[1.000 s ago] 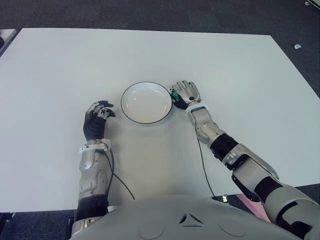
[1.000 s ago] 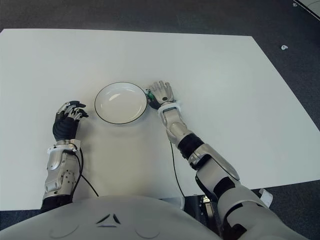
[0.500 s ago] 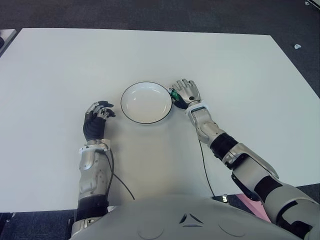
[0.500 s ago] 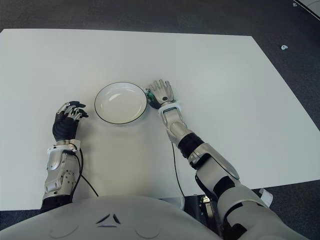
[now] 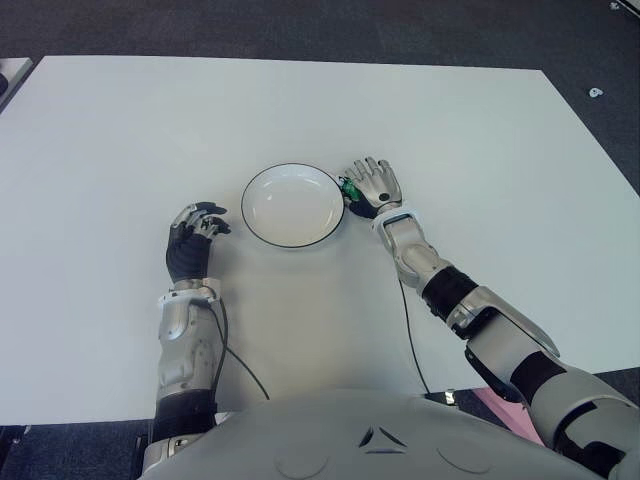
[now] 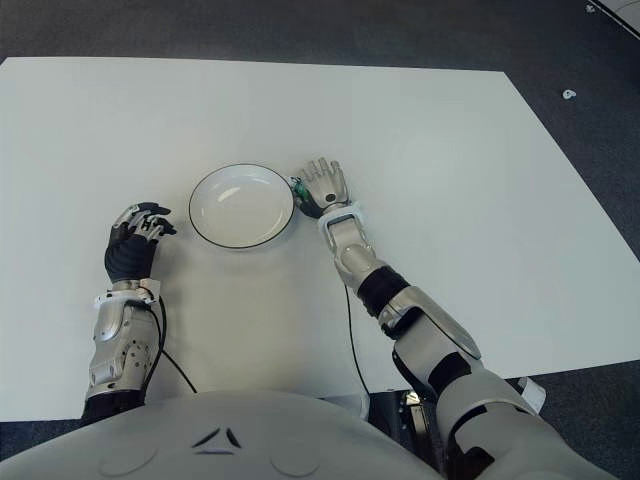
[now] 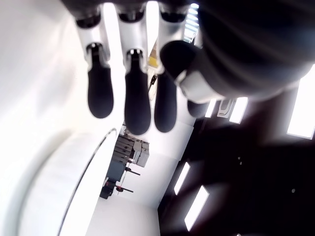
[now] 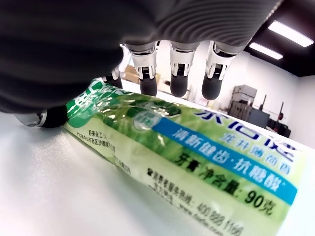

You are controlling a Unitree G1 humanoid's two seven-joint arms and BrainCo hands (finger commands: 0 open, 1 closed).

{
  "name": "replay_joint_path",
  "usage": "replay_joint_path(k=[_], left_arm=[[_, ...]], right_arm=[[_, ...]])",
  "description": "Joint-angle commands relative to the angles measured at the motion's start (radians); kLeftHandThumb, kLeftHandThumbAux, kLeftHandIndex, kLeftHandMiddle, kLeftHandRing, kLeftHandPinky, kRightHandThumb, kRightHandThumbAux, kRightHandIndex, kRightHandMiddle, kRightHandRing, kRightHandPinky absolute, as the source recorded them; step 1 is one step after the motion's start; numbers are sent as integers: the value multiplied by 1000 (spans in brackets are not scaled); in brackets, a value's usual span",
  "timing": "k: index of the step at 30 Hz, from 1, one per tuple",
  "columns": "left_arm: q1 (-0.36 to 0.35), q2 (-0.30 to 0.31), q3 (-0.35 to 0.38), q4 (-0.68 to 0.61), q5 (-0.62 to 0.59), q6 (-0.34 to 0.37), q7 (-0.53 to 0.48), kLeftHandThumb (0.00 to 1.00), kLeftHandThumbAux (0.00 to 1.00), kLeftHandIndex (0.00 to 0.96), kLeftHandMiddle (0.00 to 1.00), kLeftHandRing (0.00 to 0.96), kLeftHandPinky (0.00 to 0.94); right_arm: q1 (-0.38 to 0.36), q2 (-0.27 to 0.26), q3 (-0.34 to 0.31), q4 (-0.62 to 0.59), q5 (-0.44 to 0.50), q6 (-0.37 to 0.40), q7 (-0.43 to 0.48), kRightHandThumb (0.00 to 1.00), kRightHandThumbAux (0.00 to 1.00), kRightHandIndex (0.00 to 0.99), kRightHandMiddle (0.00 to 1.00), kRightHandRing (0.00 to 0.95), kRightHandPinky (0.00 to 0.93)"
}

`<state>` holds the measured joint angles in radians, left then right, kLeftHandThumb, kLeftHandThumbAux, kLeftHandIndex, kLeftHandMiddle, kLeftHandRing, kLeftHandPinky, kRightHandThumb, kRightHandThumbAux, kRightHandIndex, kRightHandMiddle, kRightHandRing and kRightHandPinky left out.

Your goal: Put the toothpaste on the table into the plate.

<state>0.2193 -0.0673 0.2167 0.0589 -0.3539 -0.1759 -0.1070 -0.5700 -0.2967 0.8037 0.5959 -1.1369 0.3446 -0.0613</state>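
Right hand [image 5: 372, 186] beside plate [image 5: 294, 205], fingers loosely arched over toothpaste [image 8: 187, 147], not gripping.

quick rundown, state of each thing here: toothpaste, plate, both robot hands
toothpaste: lying on the table under the right robot hand, just right of the plate, not yet lifted
plate: upright on the table, nothing in it
right robot hand: over the toothpaste, fingers extended, not closed on it
left robot hand: left of the plate, fingers loosely curled, holding nothing

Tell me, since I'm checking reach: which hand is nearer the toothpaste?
Right. The right hand is over the toothpaste, beside the plate's right rim; the left hand is beyond the plate's left side.
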Motion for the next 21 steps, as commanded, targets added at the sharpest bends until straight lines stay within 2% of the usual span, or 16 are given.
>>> replay_joint_path(k=[1,3,4,5,6,8,9,10,11,13,14,17,21], left_arm=[[44,-27,5,47,-10,47,17,841,675,432,475,576,539],[44,-26,4,49,-9,44,15,841,675,432,475,577,539],[45,-25,3,49,-8,42,13,841,675,432,475,577,539],[45,-24,3,49,-8,42,12,841,674,433,475,578,539],[46,-24,3,49,-8,41,11,841,674,433,474,578,539],[44,-23,4,49,-9,43,12,841,674,434,474,576,538],[43,-23,5,49,-9,45,14,841,674,434,474,576,538],[43,-24,5,48,-10,46,16,841,674,434,474,575,538],[43,-25,6,47,-10,48,19,841,674,434,474,575,538],[43,-26,7,45,-12,51,22,841,674,433,475,574,538],[43,-27,7,44,-12,52,23,841,674,432,475,573,537],[42,-30,10,43,-15,55,29,841,675,430,476,573,539],[40,-31,13,44,-17,59,34,840,675,427,478,575,540]], right_arm=[[146,-3,47,111,29,-48,66,545,256,0,0,0,0],[146,0,42,123,36,-49,58,547,291,0,0,0,91],[144,7,35,137,40,-43,42,547,295,0,0,0,104],[143,12,31,146,42,-39,31,602,335,22,97,140,223],[135,23,23,171,48,-36,10,622,349,31,132,192,267],[121,40,13,210,58,-34,-17,703,397,137,334,410,453],[118,46,7,218,63,-33,-22,715,405,155,364,442,481],[116,49,4,222,67,-32,-25,738,431,249,424,500,535],[117,53,-5,225,77,-34,-28,754,448,310,463,537,569],[115,60,-21,232,93,-41,-34,740,573,367,522,590,630],[114,62,-27,236,99,-45,-37,779,609,380,531,618,663],[113,67,-67,233,141,-69,-40,824,654,392,552,684,735],[107,69,-100,240,173,-101,-36,842,672,397,565,733,782]])
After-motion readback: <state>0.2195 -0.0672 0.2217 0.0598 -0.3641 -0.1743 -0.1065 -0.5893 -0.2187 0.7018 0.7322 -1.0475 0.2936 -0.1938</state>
